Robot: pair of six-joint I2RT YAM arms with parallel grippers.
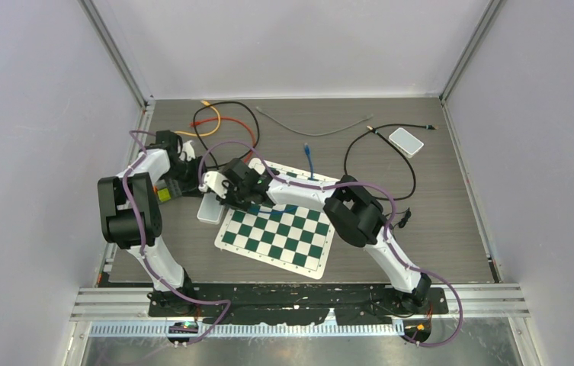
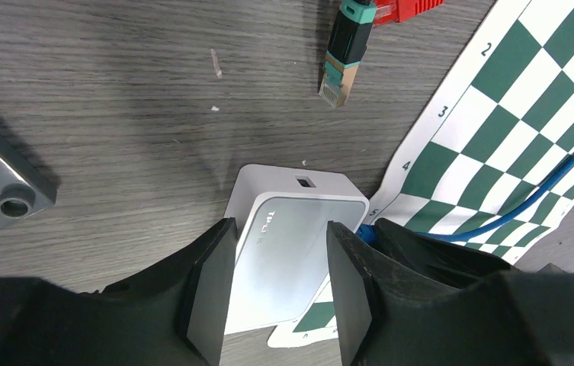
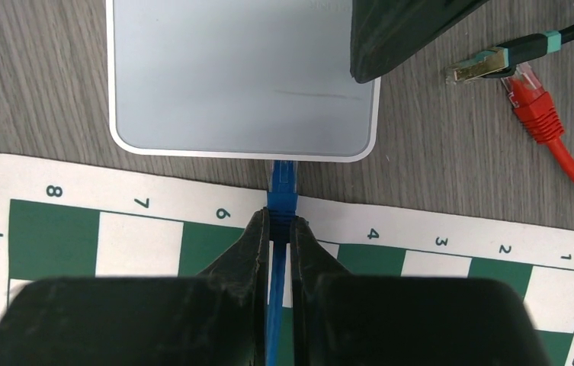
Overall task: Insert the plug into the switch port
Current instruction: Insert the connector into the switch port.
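Blue Ethernet plug (image 3: 282,191), clamped in right fingers (image 3: 255,252), is held at the white switch (image 3: 242,76) between closing left fingers (image 2: 207,293); it could be jammed by tilt.

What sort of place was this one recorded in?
Most likely a robotics lab cell: blank walls on aluminium rails enclose one table, and the props are mixed test items: a chess mat, loose cables, a switch.

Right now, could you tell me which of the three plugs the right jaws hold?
The blue plug, gripped at the switch's edge; the red plug and teal plug lie free on the table.
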